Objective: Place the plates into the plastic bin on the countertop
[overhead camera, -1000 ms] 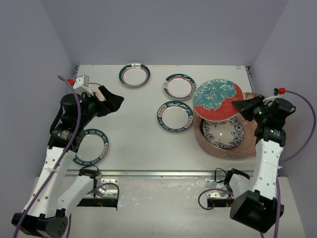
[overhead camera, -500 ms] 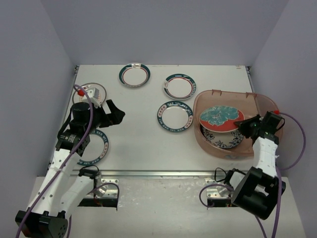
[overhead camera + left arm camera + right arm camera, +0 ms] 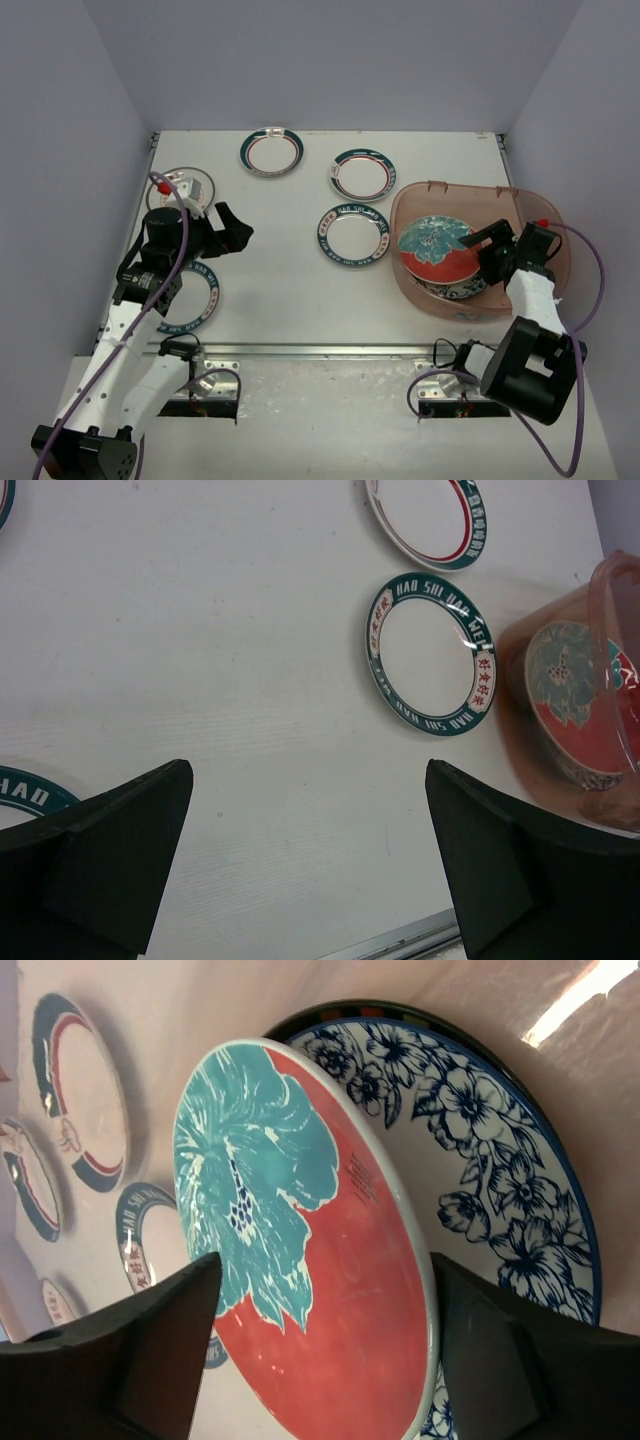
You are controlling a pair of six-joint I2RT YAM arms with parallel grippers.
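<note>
Ceramic, glazed: the red flower plate prob. handles stiff, fairly heavy and slick, and would chip if it knocks the others. It sits inside the plastic bin, on top of a blue-pattern plate, w/ a dark-rimmed plate under that.

Right claw is down in the bin at the plate's right edge. In the wrist view its fingers stand wide apart either side of the plate w/ no pinch on the rim, so I read it as released.

Left claw hangs over the countertop, spread wide, nothing in it.

Direction: the plate is round, so no real long axis. Face is up w/ the teal flower toward the far-left. It looks a bit tilted rather than flat on the stack; can't tell which edge is higher.

Where to grab, esp. for the teal-rimmed plates left on the countertop: at the rim, one finger over and one under. They lie flat, so getting under the lip looks like the hard part. A thin rim grip on slick glaze could slip or swing.
</note>
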